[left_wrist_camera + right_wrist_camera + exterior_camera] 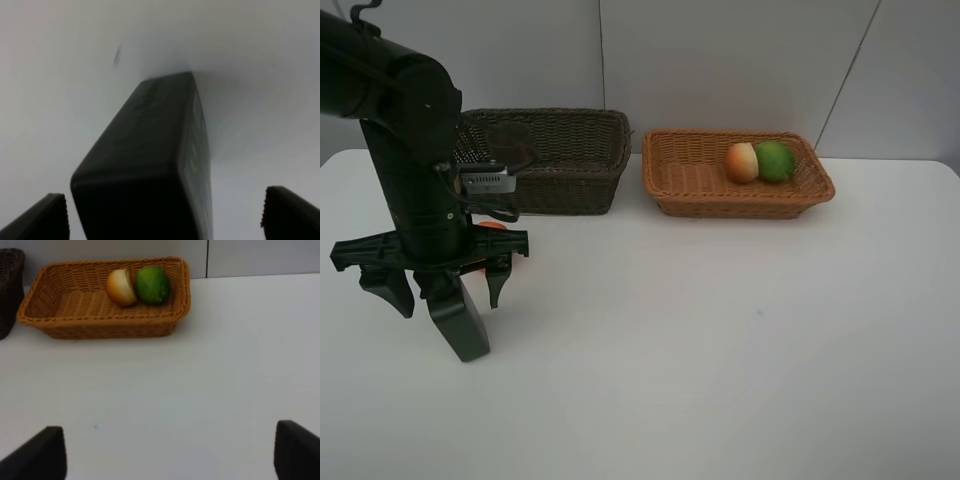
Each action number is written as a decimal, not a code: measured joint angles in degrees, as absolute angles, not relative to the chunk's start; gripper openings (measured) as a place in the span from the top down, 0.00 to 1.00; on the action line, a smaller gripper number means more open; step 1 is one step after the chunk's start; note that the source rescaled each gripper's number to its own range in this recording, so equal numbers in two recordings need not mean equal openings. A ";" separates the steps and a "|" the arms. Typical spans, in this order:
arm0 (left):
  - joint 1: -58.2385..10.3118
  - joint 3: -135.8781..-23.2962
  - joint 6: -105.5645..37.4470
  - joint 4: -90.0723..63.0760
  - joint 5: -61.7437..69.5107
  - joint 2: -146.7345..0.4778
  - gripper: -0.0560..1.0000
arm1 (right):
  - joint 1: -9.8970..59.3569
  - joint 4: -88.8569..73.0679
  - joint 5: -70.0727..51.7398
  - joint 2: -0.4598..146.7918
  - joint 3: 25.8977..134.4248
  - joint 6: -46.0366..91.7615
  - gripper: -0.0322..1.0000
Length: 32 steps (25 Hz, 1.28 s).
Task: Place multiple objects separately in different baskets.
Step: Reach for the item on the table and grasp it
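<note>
A black pump bottle (463, 322) stands on the white table at the left, leaning a little. My left gripper (445, 288) hangs over it, open, with one finger on each side and gaps to both. In the left wrist view the bottle (150, 160) fills the middle and neither fingertip (42, 220) touches it. An orange mandarin (492, 226) peeks out behind the left arm. The light tan basket (690, 180) holds a red-yellow peach (741, 162) and a green oval fruit (776, 160). My right gripper (167, 455) is open and empty above bare table, facing that basket (65, 310).
The dark brown basket (570, 165) stands at the back left, close behind the left arm. A dim round shape lies inside it, too dark to name. A grey wall runs behind both baskets. The right arm does not show in the exterior high view.
</note>
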<state>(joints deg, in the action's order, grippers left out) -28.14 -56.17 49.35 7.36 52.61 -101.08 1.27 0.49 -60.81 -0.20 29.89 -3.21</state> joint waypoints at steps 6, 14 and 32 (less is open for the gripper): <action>-28.14 -54.04 48.97 7.36 49.04 -101.22 0.00 | 1.27 0.49 -60.81 -0.20 29.89 -3.21 0.09; -28.14 -53.22 48.64 7.19 45.59 -101.22 0.00 | 1.27 0.44 -60.81 -0.20 29.89 -3.21 0.09; -28.14 -53.22 47.15 7.33 45.02 -101.22 0.18 | 1.27 0.44 -60.81 -0.20 29.89 -3.21 0.09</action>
<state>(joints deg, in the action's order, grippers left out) -28.14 -53.22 47.15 7.33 45.02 -101.22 1.27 0.44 -60.81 -0.20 29.89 -3.21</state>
